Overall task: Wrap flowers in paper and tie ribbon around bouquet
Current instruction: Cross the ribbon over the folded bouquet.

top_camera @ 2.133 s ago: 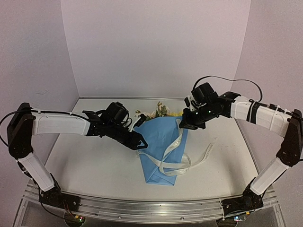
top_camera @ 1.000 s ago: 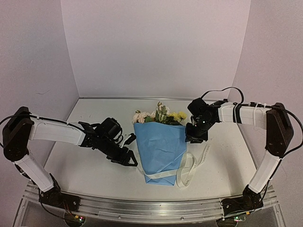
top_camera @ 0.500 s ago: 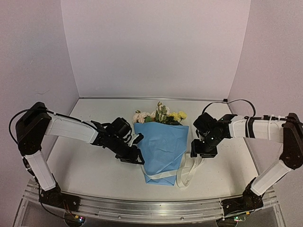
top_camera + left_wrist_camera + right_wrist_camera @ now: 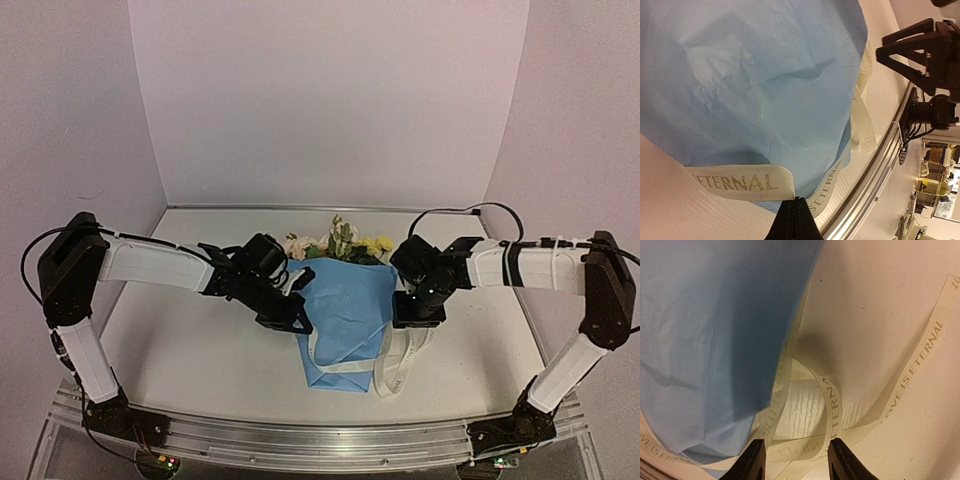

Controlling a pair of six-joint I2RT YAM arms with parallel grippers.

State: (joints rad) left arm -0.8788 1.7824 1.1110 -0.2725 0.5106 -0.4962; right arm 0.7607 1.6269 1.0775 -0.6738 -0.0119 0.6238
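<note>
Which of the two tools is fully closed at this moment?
The left tool: its fingers meet, pinching the ribbon. The right tool shows a clear gap between its fingers.

The left arm (image 4: 150,265) rose from its base, bent at a high elbow and stretched its forearm rightward and down. The left gripper (image 4: 297,322) angled down, jaws pressed tightly together. The right arm (image 4: 540,265) mirrored that pose, forearm running leftward. The right gripper (image 4: 417,318) pointed steeply down, its fingers (image 4: 755,462) parted with a clear gap between them.
</note>
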